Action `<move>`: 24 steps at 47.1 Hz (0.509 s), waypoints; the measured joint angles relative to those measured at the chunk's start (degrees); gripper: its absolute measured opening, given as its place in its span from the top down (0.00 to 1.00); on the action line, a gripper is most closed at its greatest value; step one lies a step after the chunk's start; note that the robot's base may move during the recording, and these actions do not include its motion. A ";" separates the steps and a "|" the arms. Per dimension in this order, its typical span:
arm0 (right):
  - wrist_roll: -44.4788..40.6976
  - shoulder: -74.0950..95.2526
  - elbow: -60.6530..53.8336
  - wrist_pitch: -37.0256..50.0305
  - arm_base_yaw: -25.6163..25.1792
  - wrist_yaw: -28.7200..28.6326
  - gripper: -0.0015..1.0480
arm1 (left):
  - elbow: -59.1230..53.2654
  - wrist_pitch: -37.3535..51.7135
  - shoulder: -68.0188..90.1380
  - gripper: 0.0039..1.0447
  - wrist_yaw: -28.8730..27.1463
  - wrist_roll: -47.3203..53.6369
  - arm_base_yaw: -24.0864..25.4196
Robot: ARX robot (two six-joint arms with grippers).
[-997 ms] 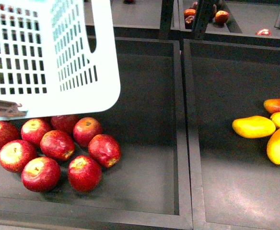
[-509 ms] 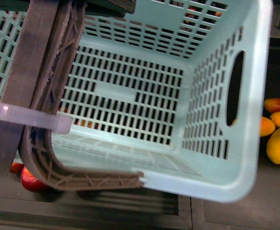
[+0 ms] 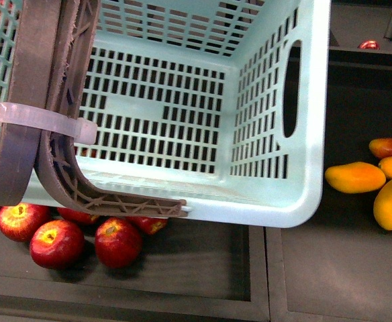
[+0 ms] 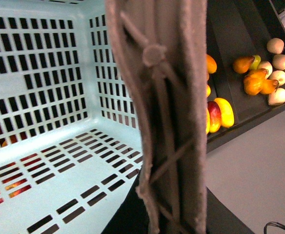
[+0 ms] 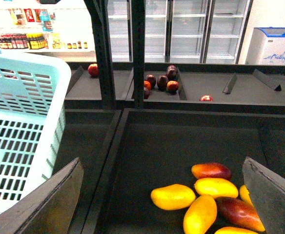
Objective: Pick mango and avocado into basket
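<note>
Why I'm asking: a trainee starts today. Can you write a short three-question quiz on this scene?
1. True or false: the mango already lies in the basket.
2. Which fruit lies in the tray beneath the raised basket, partly hidden by it in the front view? A. red apples B. oranges C. avocados
3. Fill in: in the right wrist view, the jaws of the right gripper stand ___ (open or shut).

Key: 1. False: the basket is empty, and the mango lies in the tray to its right. 2. A. 3. Open.
</note>
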 joint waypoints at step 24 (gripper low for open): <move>12.41 26.21 10.95 13.55 -17.09 -4.17 0.07 | 0.00 0.00 0.00 0.93 -0.44 -0.13 -0.09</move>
